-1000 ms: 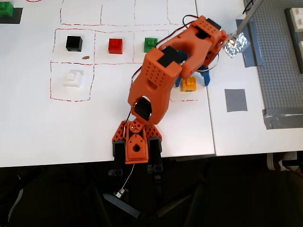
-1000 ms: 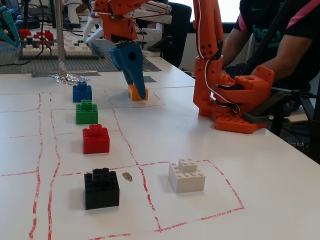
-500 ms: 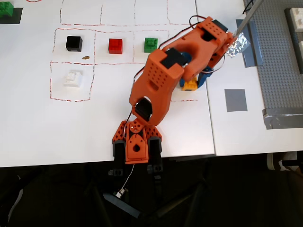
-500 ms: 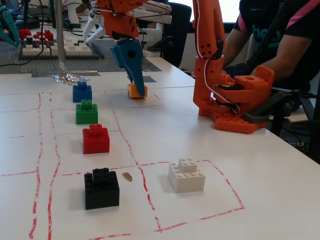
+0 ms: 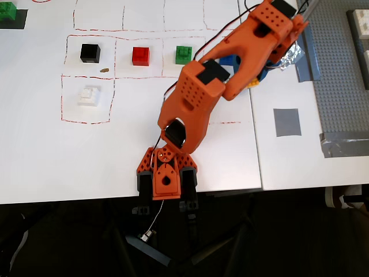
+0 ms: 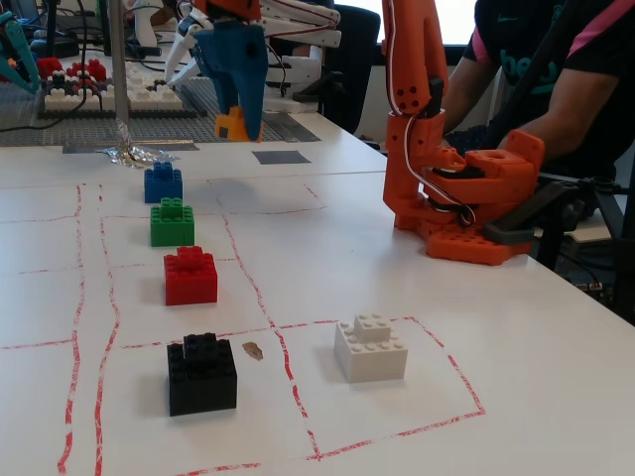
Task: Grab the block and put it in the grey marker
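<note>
The orange-yellow block [image 6: 231, 125] hangs above the table in my blue gripper [image 6: 238, 121], whose jaws are shut on it. In the overhead view only a sliver of the block [image 5: 253, 83] and a bit of the gripper [image 5: 262, 74] show from under the orange arm. The grey marker [image 5: 287, 122] is a flat grey square on the right table panel. In the overhead view it lies below and right of the held block. In the fixed view the marker [image 6: 281, 157] lies on the table just right of and below the gripper.
Black [image 5: 90, 53], red [image 5: 140, 55] and green [image 5: 184, 55] cubes stand in a row, a blue cube [image 6: 162, 183] beyond them, a white brick [image 5: 89, 95] in a red-lined cell. Crumpled foil [image 5: 291, 56] and a studded grey baseplate [image 5: 340, 75] lie far right. A person [image 6: 556, 59] sits behind the arm base [image 6: 466, 198].
</note>
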Action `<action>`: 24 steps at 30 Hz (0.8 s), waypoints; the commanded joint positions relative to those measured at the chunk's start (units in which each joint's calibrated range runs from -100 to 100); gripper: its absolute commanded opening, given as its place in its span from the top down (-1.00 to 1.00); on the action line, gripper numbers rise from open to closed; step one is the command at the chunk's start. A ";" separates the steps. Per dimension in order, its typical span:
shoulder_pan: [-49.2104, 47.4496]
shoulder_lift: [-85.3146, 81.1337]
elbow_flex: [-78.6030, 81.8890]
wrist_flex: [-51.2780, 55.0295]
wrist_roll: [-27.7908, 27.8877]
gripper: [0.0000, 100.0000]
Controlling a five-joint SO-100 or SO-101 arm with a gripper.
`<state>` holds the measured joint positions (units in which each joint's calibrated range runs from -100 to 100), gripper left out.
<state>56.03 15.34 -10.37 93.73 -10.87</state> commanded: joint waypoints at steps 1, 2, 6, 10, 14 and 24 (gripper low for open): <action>2.86 -9.35 -6.95 2.43 5.27 1.00; 3.56 -9.35 -7.31 2.84 7.33 1.00; 7.44 -9.61 -7.58 3.33 18.17 1.00; 13.09 -9.44 -7.67 3.58 28.82 0.99; 19.00 -7.37 -10.21 3.33 36.73 0.99; 29.50 -0.05 -15.02 -1.57 47.52 0.99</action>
<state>83.35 18.26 -19.84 94.77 34.51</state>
